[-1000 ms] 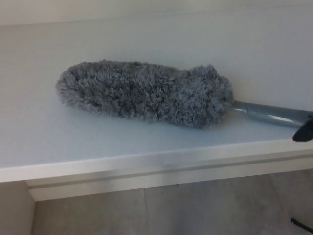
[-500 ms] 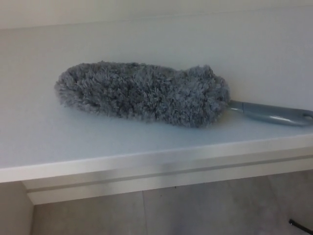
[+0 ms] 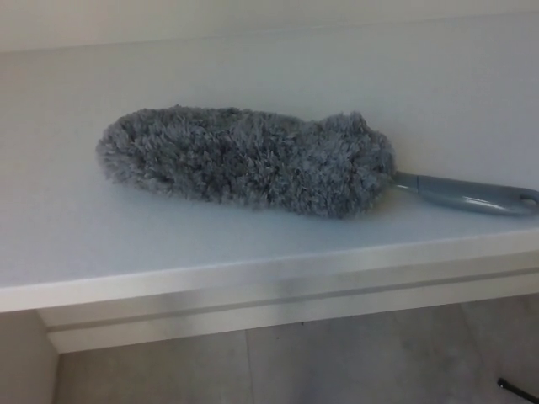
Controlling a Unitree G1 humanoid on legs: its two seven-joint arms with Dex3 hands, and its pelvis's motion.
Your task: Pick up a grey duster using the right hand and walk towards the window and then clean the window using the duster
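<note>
On the white table, near its front edge, the grey duster lies flat, its fluffy head to the left and its grey handle running off toward the right. Neither hand is in view, so I cannot tell how the fingers stand. By my reading all 3 steps remain: the pickup, the walk, the cleaning. No window shows. Nothing else sits on the table, and the handle lies unobstructed.

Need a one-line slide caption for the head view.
Grey duster lying on a white table, handle pointing right; no robot hand visible.
</note>
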